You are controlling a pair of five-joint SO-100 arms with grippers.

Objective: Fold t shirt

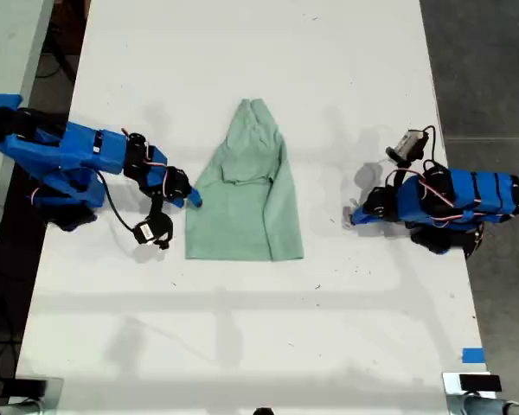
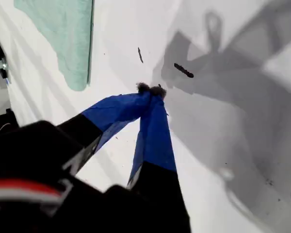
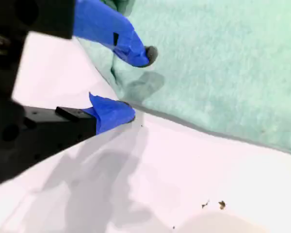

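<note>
The t shirt [image 1: 246, 207] lies flat near the middle of the white tabletop [image 1: 242, 337]; in the exterior view its broad straight hem is toward the bottom and it narrows to a bunched end toward the top, with a flap of cloth doubled over the middle; I judge the fold part done, not finished.

My second claw [image 1: 193, 201] sits at the shirt's edge on the exterior view's left; in the second wrist view this claw [image 3: 136, 85] is spread, one fingertip [image 3: 148, 53] over the green cloth [image 3: 223, 68] and the other low at the tabletop just beside the cloth's border; nothing is pinched yet. My first claw [image 1: 353, 216] rests on the exterior view's right, apart from the shirt; the first wrist view shows it [image 2: 150, 91] pressed together on nothing, above bare tabletop, with only a corner of the shirt [image 2: 63, 34] in sight.

The step in hand looks like taking hold of that side edge for another fold; the next move calls for getting the lower finger under the border, pinching the cloth, then lifting and carrying it across toward the other side; the thin cloth may slip out or drag the whole shirt along, so the pinch wants to be deep enough.
</note>
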